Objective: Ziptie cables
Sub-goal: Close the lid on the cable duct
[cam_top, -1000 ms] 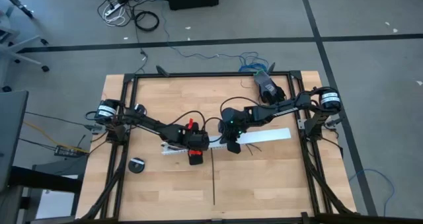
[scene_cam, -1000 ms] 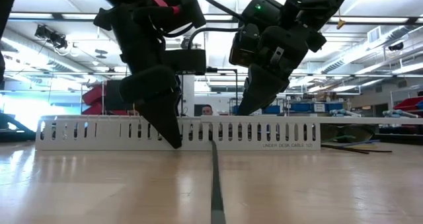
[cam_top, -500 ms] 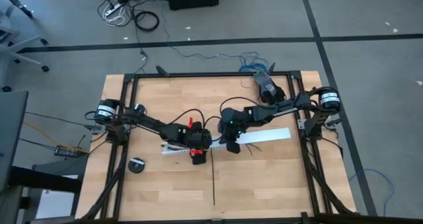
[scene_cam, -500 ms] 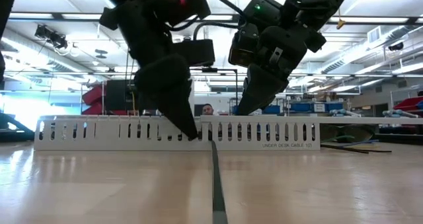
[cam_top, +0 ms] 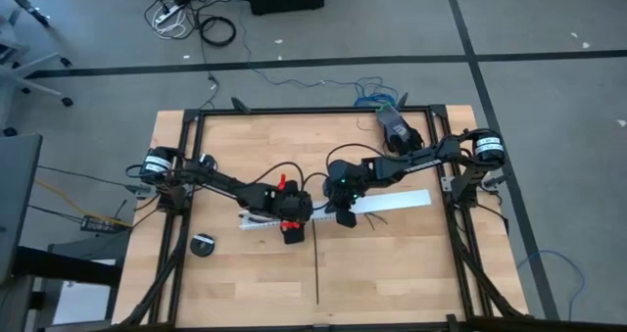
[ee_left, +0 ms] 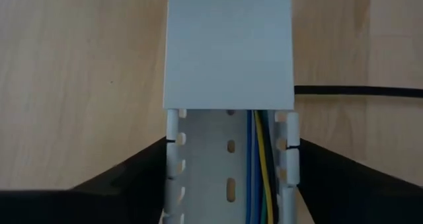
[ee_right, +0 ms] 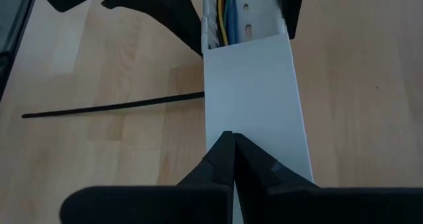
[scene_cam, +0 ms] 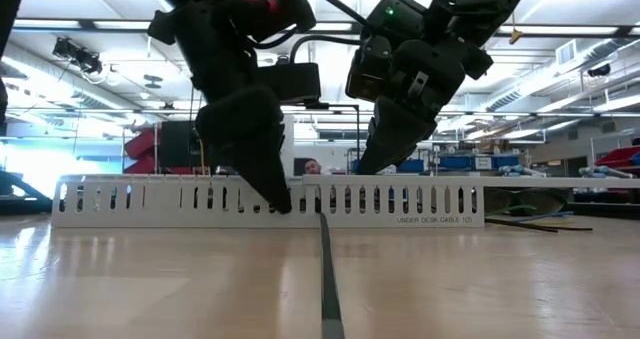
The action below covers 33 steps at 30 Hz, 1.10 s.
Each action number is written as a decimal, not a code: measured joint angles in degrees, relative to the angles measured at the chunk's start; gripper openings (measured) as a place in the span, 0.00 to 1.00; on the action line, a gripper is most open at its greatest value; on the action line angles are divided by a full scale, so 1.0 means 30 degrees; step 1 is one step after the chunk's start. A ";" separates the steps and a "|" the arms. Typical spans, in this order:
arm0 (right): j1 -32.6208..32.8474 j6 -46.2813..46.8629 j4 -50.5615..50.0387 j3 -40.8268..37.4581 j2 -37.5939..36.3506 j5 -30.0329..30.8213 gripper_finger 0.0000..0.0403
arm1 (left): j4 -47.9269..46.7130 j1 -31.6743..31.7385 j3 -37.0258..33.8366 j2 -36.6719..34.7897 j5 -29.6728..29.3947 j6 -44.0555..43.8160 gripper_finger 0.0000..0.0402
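The channel (ee_left: pixel 228 158) is straddled by the spread left gripper (ee_left: pixel 228 174); the clenched right gripper (ee_right: pixel 228 148) presses its cover. The cables (ee_left: pixel 259 164) lie inside the channel, the ziptie (ee_right: pixel 112 107) beside it. If squeezed, the channel may be shifted.

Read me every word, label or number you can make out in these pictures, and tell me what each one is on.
"UNDER DESK CABLE 1.0": small raised lettering on the side wall of the white slotted channel, low view; the last characters are hard to make out.
No other text is readable in any view.

Workshop, ceiling strip lights (scene_cam: pixel 560 54), shelving (scene_cam: pixel 480 161)
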 joint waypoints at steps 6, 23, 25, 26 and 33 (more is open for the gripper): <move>0.0000 0.0000 0.0059 -0.0015 0.0000 -0.0041 0.00 | 0.0248 -0.0007 -0.0043 0.0000 -0.0148 0.0043 0.59; -0.0422 -0.0182 0.1979 -0.0022 0.0874 -0.1615 0.00 | 0.0529 -0.0015 -0.0087 0.0000 -0.0262 0.0225 0.56; -0.0444 -0.0189 0.1846 -0.0015 0.0871 -0.1607 0.00 | 0.0582 -0.0015 -0.0087 0.0000 -0.0297 0.0232 0.56; -0.0444 -0.0197 0.1774 -0.0009 0.0867 -0.1605 0.00 | 0.0558 -0.0015 -0.0087 0.0000 -0.0364 0.0232 0.56; -0.0452 -0.0175 0.1329 0.0015 0.0867 -0.1548 0.00 | 0.0565 -0.0022 -0.0087 0.0007 -0.0566 0.0305 0.56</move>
